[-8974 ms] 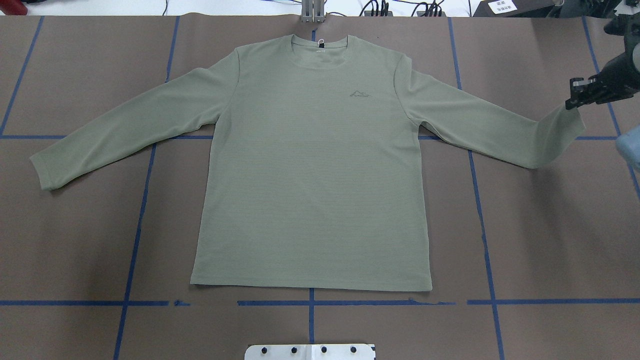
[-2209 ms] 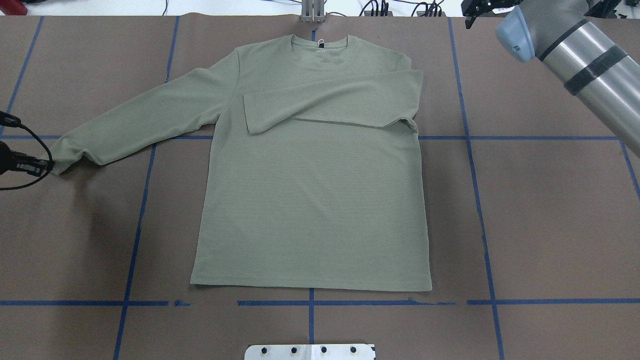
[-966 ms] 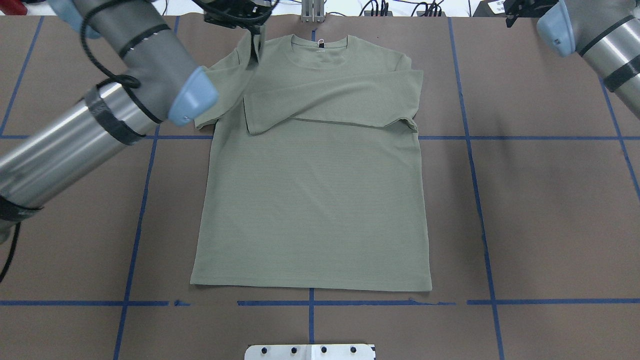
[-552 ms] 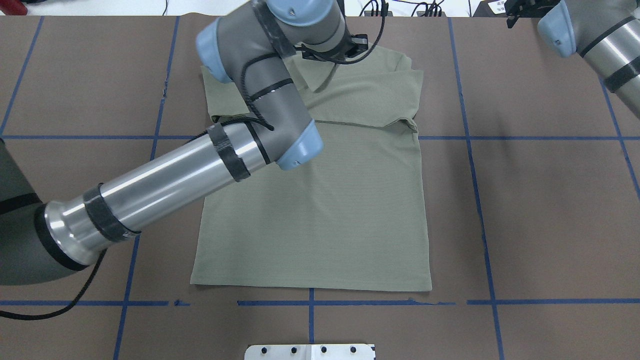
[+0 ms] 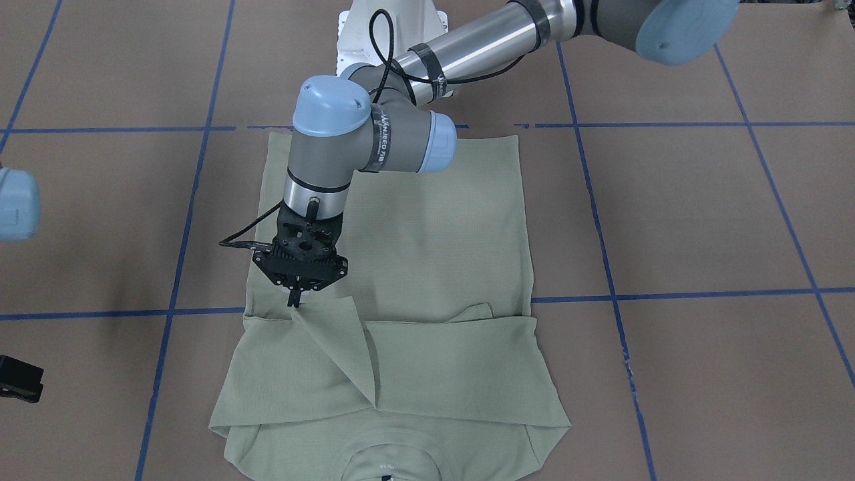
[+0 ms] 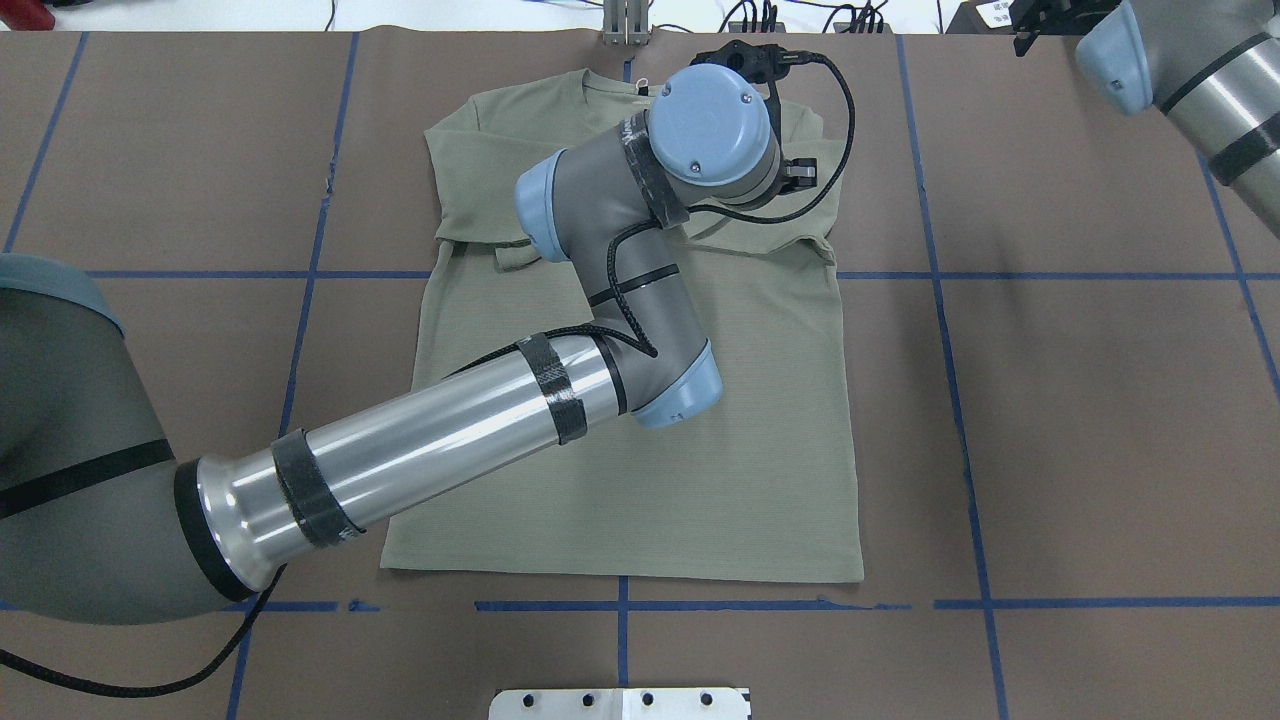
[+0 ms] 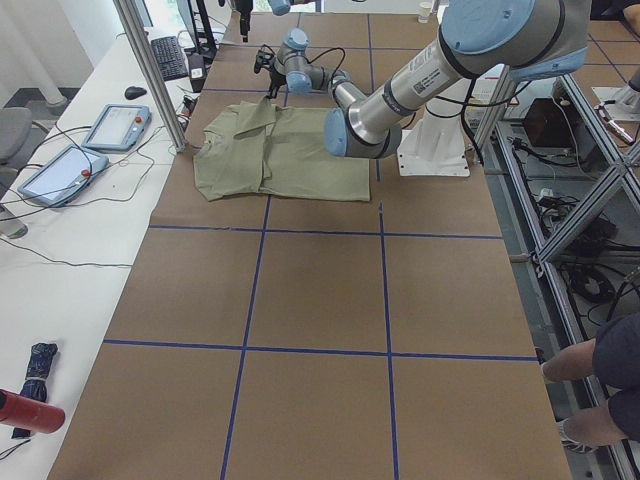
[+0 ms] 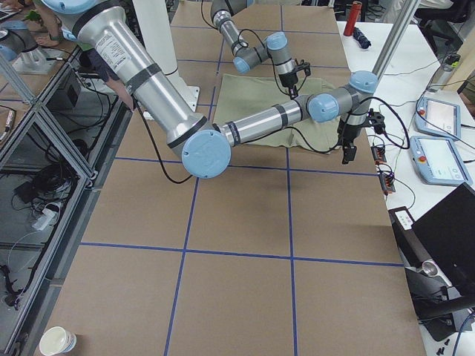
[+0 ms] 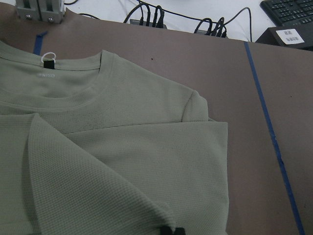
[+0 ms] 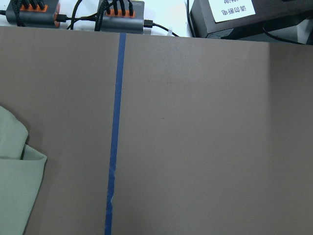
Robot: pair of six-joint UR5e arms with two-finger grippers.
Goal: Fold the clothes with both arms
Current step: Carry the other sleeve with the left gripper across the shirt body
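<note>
— One bench point(image 6: 1100, 400) carries your shirt point(image 6: 640, 480), flat and centred.
— Your left claw point(image 5: 294, 299) is clenched on a sleeve point(image 5: 314, 367) folded across its chest. Your right claw point(image 6: 1040, 15), at the far right corner: wide open.

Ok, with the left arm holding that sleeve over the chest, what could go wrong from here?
The left gripper pinches the end of the sleeve up above the shirt. It may catch the layer beneath and could drag it on lowering. The sleeve hangs skewed with a diagonal crease, so releasing here could leave a lopsided fold.
</note>
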